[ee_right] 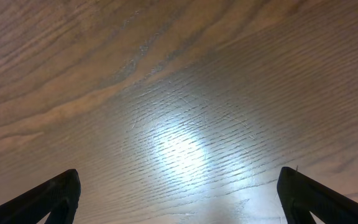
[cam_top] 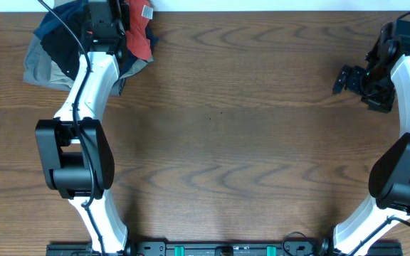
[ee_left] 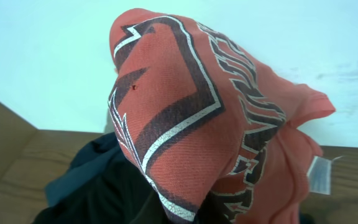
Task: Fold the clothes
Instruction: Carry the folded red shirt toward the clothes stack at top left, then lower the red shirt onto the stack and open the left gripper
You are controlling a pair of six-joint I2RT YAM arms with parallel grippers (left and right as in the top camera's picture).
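One coral-red T-shirt (ee_left: 160, 68) is held up over the far left corner of the bench (cam_top: 226, 135). It is bunched against the left gripper (cam_top: 112, 16) above a heap of other garments (cam_top: 48, 50) in navy, black and grey-khaki. In the left wrist view the shirt rises in a crumpled peak that fills most of the picture. Its large white-outlined lettering (ee_left: 191, 121) is creased across the front, its white neck label (ee_left: 320, 175) hangs at the lower right, and dark cloth lies beneath it. The left gripper's jaws are buried in the cloth and cannot be seen directly; they are closed together, and the way the shirt tents up close to the camera suggests they are pinching its fabric. From overhead only a strip of the red shirt shows beside the black wrist, the arm covering the rest. Well apart, at the far right of the bench, the right gripper (cam_top: 342, 80) hovers over bare wood with its jaws spread fully apart, holding nothing. Its two dark fingertips (ee_right: 48, 199) show at the bottom corners of the right wrist view.
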